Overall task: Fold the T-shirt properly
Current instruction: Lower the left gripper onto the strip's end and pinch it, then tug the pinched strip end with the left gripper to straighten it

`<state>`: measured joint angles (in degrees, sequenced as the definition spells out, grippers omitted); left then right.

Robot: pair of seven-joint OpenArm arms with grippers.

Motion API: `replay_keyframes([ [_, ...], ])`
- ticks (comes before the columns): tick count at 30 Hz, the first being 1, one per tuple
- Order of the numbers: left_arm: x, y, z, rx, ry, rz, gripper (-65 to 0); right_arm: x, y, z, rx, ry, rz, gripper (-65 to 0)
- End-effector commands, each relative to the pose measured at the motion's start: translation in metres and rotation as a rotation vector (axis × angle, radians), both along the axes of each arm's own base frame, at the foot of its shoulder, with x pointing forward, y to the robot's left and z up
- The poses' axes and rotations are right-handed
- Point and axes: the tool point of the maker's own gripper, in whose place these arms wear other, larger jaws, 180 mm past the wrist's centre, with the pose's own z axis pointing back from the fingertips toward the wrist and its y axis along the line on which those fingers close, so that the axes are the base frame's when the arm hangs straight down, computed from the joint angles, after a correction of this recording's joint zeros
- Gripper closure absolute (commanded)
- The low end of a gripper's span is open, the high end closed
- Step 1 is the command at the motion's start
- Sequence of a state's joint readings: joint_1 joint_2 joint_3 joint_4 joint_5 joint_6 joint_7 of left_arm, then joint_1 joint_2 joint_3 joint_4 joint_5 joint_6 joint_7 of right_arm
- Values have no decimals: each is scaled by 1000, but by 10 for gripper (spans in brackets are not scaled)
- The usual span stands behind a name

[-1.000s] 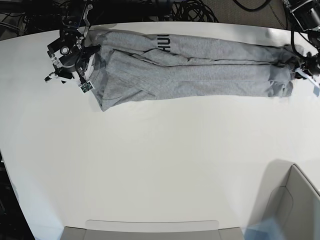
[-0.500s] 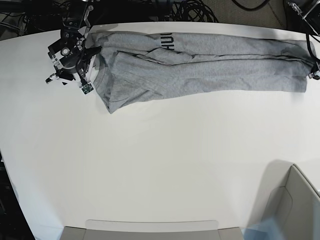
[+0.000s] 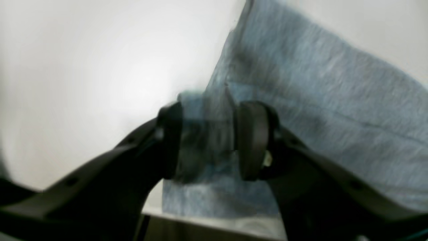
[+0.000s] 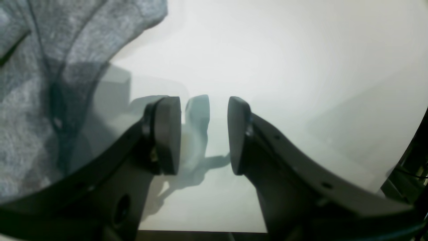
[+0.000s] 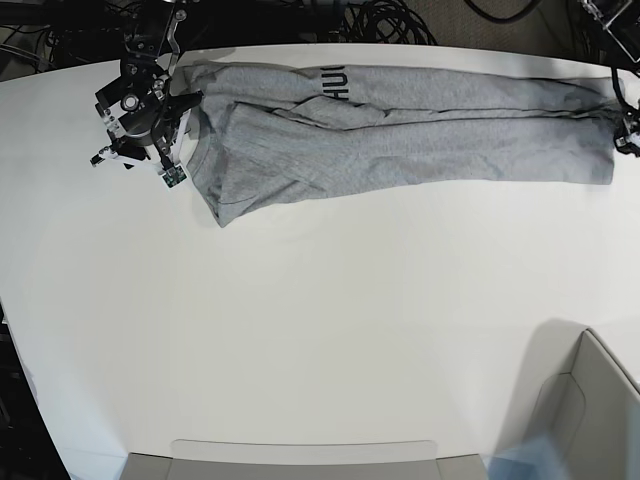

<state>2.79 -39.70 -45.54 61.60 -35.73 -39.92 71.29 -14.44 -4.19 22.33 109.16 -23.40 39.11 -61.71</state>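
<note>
The heather-grey T-shirt [image 5: 400, 140] lies stretched in a long band across the far side of the white table [image 5: 300, 330], with black lettering [image 5: 331, 82] showing near its top edge. My left gripper [image 5: 622, 135] is at the band's right end. In the left wrist view its jaws are parted around a bunch of the grey fabric [image 3: 334, 100]. My right gripper [image 5: 168, 120] is at the band's left end. In the right wrist view its jaws [image 4: 204, 134] stand apart over the bare table, with the shirt [image 4: 33, 83] to their left, outside them.
A grey bin [image 5: 590, 400] stands at the front right corner. A grey tray edge [image 5: 300, 458] runs along the front. Black cables [image 5: 390, 20] lie behind the table's far edge.
My left gripper has pulled the shirt's right end further right and slightly back, drawing the band taut and flatter. The right arm has stayed in place.
</note>
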Motion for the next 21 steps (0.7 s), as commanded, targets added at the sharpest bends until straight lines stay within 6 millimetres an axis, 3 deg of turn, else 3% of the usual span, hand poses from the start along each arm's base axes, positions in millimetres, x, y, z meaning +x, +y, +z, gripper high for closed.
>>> replay_keyframes([
  [1, 10, 12, 19, 46, -38, -12, -276, 5, 1, 6, -5, -21, 17, -234],
  [7, 3, 12, 13, 60, -41, -15, -276, 4, -2, 6, -10, -19, 16, -234],
  [13, 16, -14, -15, 59, -31, -130, -276, 5, -1, 6, -9, -20, 19, -234],
  [21, -8, -19, -58, -22, 22, -72, -276, 4, -2, 6, -10, -19, 16, -234],
])
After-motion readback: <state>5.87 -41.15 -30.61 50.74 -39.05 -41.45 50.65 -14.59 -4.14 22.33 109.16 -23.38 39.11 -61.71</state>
